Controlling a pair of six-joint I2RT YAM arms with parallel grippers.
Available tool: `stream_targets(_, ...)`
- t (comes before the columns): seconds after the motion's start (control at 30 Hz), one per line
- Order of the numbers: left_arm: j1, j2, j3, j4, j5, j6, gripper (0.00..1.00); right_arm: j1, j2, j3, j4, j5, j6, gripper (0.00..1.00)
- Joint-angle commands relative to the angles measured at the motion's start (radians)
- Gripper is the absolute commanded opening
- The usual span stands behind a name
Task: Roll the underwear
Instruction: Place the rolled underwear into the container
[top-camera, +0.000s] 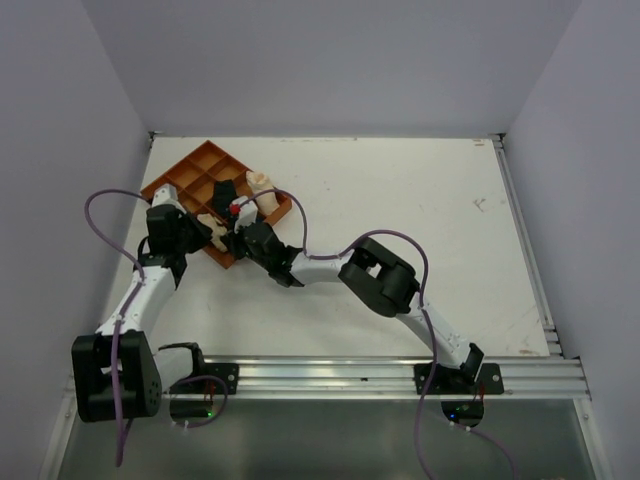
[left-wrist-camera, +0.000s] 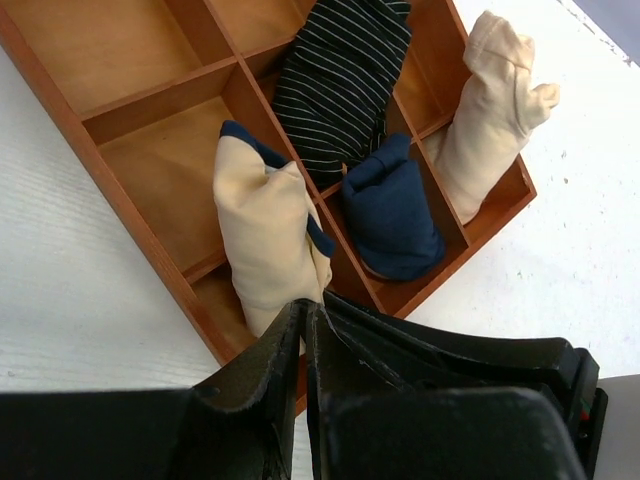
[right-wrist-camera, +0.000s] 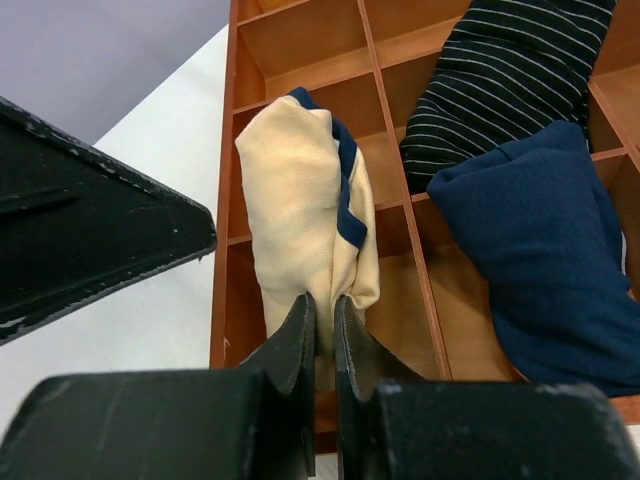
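Although the task is to roll it, the underwear already looks rolled – a plump beige bundle with a dark edge band curling over its top and down one side. It stands on end in a compartment along the near-left edge of the wooden divider tray, which sits toward the far-left corner of the tabletop.

Only the right tool is at the bundle's lower end. The right gripper has its jaws drawn almost together, with a fold of the beige cloth pinched in the slit between them. The left gripper comes in from the other side, its jaws likewise nearly closed beside the bundle, clear of the cloth.

Holding the loose end with the right gripper alone probably keeps the roll from unwinding while it is seated between the dividers.

Neighbouring compartments hold a black striped roll, a dark blue roll just beside the underwear, and a cream roll leaning over the tray's far-right wall. The work seems nearly finished – what remains is letting go without the roll springing open.
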Motion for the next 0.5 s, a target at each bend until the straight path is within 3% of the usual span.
stream_targets(0.0, -0.001, 0.006, -0.026, 0.123, 0.009, -0.04, 0.1, -0.004, -0.04, -0.014, -0.02, 0.032, 0.041, 0.0)
stream_targets(0.47, -0.033, 0.124, -0.069, 0.229, -0.011, -0.061, 0.08, -0.007, -0.049, -0.052, -0.023, -0.057, 0.061, 0.01)
